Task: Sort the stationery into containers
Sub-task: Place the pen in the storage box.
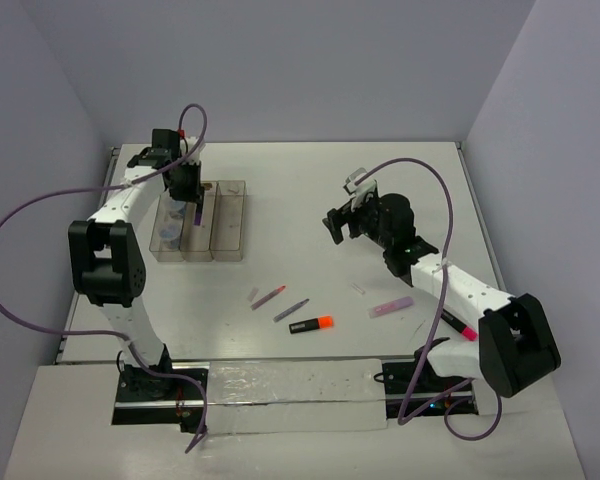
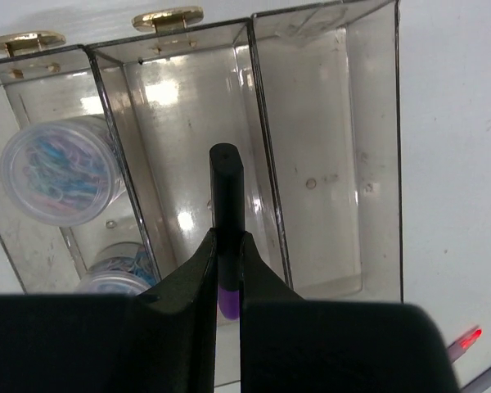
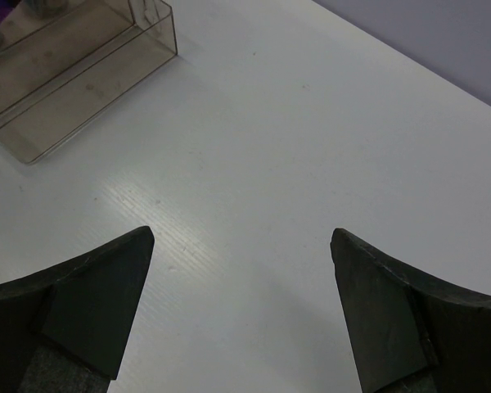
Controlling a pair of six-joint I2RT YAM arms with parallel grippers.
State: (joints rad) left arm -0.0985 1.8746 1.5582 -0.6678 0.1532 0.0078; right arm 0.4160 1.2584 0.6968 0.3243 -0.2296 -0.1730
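Note:
My left gripper [image 1: 190, 192] [image 2: 227, 239] is shut on a purple highlighter [image 2: 227, 196] [image 1: 196, 213] with a black cap. It holds the highlighter over the middle compartment of the clear containers tray [image 1: 244, 222] [image 2: 265, 155]. The left compartment holds two clear round boxes of bluish clips [image 2: 61, 169]. The right compartment looks bare. My right gripper [image 1: 336, 226] [image 3: 241, 246] hangs open over bare table at mid-right, nothing between its fingers. Loose stationery lies near the front: a pink pen [image 1: 269, 296], a grey pen [image 1: 291, 310], an orange-black highlighter [image 1: 311, 324], a pale pink bar [image 1: 391, 306] and a pink-black highlighter [image 1: 458, 326].
The tray's corner [image 3: 159, 33] shows at the top left of the right wrist view. Small clear pieces [image 1: 357, 288] lie among the loose items. Purple cables arc above both arms. A clear strip lies along the near edge between the arm bases.

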